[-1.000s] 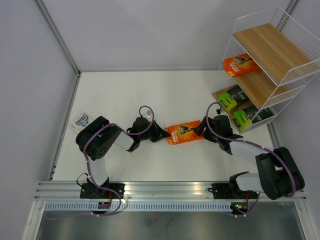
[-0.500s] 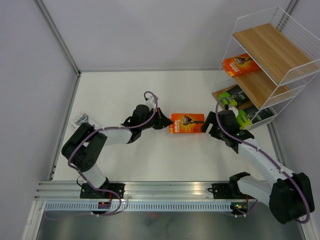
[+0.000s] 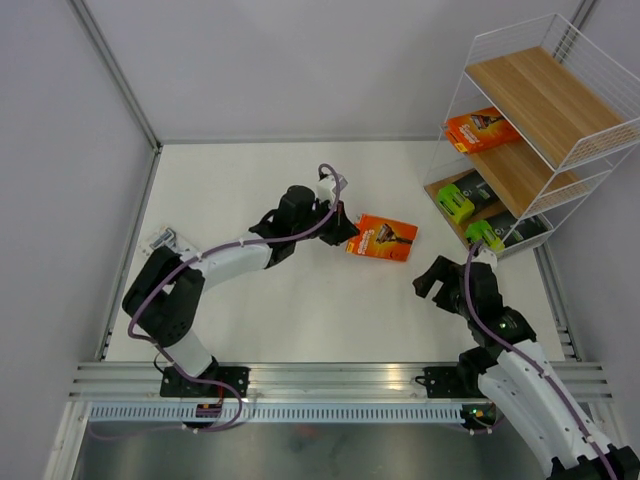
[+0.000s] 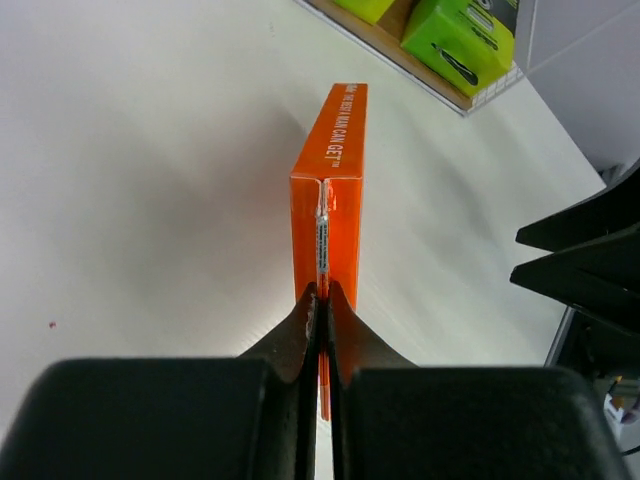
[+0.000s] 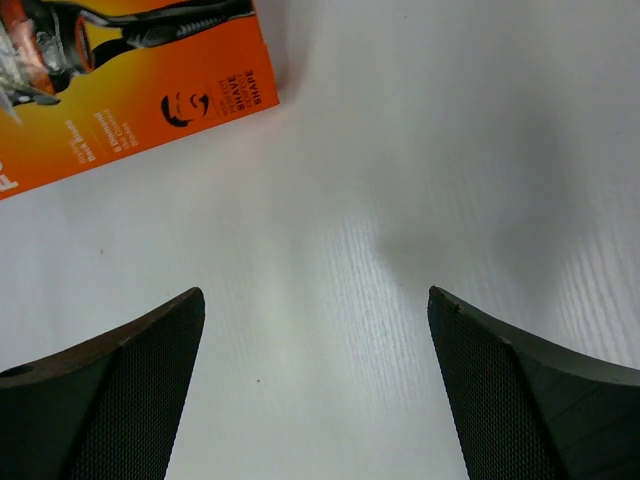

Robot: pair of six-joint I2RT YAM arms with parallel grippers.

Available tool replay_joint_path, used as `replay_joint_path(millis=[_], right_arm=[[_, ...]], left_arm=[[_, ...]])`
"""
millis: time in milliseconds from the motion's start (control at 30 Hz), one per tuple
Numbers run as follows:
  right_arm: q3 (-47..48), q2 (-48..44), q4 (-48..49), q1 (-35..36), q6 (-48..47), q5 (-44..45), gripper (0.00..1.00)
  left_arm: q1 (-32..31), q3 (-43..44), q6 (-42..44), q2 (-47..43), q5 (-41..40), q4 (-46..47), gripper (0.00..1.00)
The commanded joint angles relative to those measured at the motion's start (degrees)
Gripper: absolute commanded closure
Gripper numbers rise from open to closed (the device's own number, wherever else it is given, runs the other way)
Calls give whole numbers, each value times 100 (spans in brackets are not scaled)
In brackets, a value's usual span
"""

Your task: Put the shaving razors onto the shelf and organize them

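Top: left gripper (image 3: 346, 229) pinches end of orange pack (image 3: 383, 238). Pack over middle of table (image 3: 240, 180), long axis running from fingers toward shelf (image 3: 540, 95), well apart from it. Right gripper (image 3: 440, 280) spread, empty, nearer shelf.
Left wrist: fingers (image 4: 290, 335) pressed on pack's thin edge seam, pack straight ahead.
Right wrist: fingers (image 5: 120, 380) wide apart, pack corner ahead-left, untouched.

The orange pack (image 4: 335, 200) is seen to be printed cardboard, smooth and slightly glossy. The table (image 5: 400, 180) is finished in matt white with a fine grain. The shelf (image 3: 545, 95) is made of white-coated wire and light brown wooden boards. The pads (image 5: 110, 385) of the right gripper (image 5: 315, 295) are textured with fine black mesh. The left gripper (image 4: 321, 300) is formed of matt black plastic.
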Motion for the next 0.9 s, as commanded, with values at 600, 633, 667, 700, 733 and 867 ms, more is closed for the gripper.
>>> replay_joint_path(millis=[600, 633, 667, 700, 733, 867], right_arm=[[-736, -1016, 609, -13, 10, -1499, 2], [-745, -1051, 627, -13, 18, -1525, 2], [-754, -1086, 627, -13, 19, -1534, 2], [-771, -1165, 618, -13, 19, -1551, 2], [-772, -1201, 609, -13, 19, -1560, 2], [-710, -1377, 434, -5, 1, -1491, 2]], left_arm=[[-659, 3016, 2086, -439, 640, -1462, 98], [-702, 3183, 2069, -439, 658, -1454, 98], [-729, 3289, 2060, -439, 745, -1454, 98], [-755, 3377, 2033, -430, 746, -1436, 98], [-825, 3560, 2033, -413, 754, -1419, 98], [-975, 4018, 1849, -246, 746, -1138, 98]])
